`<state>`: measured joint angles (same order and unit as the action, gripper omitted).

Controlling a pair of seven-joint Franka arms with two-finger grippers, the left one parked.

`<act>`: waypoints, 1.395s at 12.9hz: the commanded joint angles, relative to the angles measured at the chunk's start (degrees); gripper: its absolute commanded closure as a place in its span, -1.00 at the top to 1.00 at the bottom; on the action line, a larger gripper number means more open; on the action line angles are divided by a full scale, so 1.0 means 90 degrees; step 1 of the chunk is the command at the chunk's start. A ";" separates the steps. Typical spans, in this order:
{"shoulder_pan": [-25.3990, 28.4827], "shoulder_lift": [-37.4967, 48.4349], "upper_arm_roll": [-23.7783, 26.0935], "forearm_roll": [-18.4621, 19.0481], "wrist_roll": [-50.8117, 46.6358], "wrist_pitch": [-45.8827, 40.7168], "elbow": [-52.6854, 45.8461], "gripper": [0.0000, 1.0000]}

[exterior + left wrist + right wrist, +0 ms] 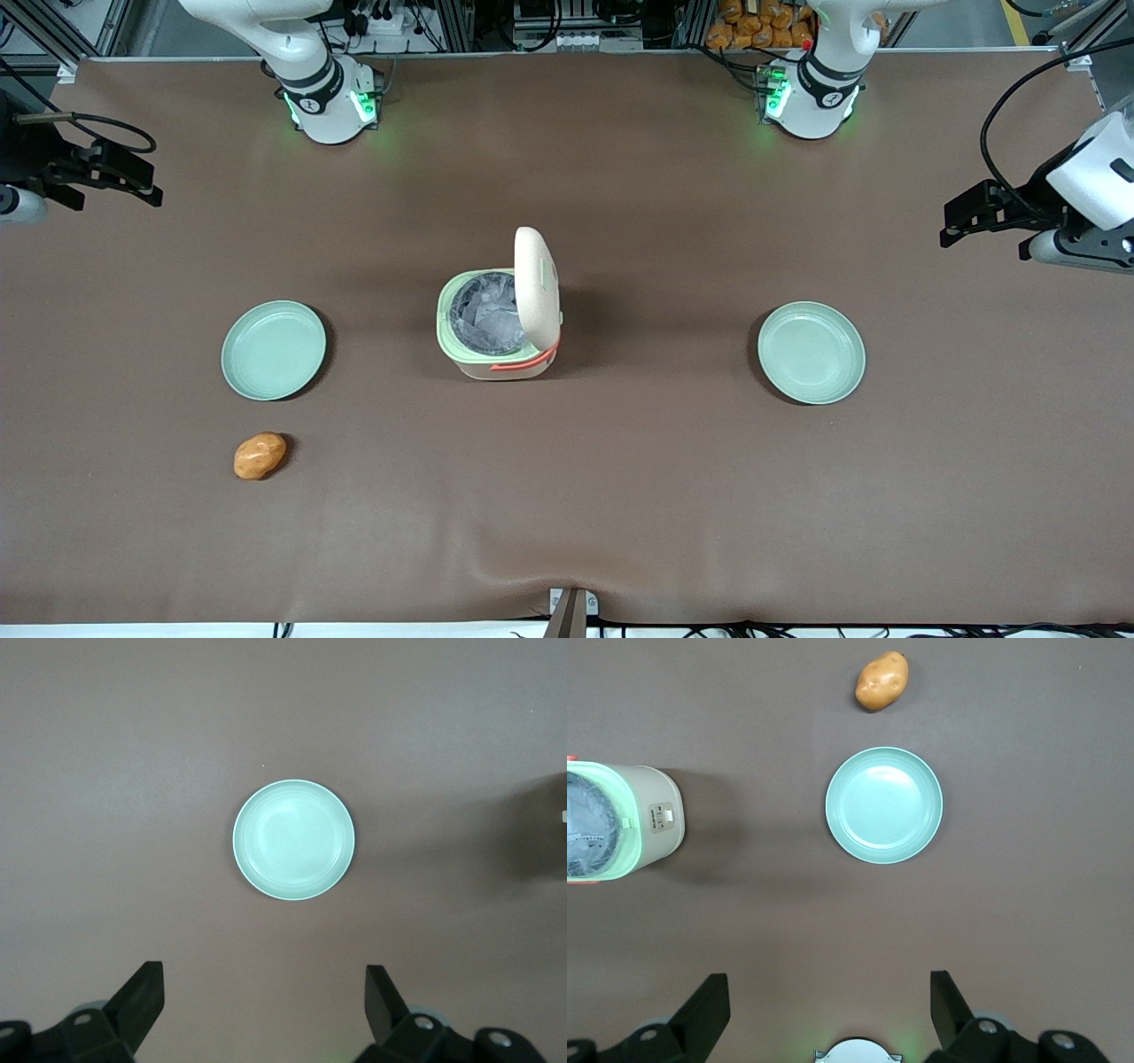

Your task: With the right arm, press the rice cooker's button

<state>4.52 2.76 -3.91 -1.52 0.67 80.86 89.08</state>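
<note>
Brown matting covers the whole table (620, 496). Gripper (829, 1005) of the right arm (306, 66) hovers with jaws spread wide, gripping nothing, above a mint plate (884, 804); a potato (881, 680) lies just past it. Rice cooker (498, 310) sits mid-table, lid up. Looks light, rigid plastic, likely to slide; press its small side panel (661, 815) squarely, gently.

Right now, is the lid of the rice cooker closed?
No. The rice cooker has its lid standing upright, open; the gripper hangs open, far off it.
</note>
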 commanded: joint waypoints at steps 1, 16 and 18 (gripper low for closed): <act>-0.0111 0.0054 0.0053 -0.0036 0.0004 -0.0059 -0.0035 1.00; -0.0121 0.0035 0.0073 -0.0046 0.0024 -0.0068 -0.0162 1.00; -0.0131 0.0035 0.0073 -0.0036 0.0024 -0.0068 -0.0171 1.00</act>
<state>4.48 2.76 -3.94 -1.52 0.68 80.86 88.18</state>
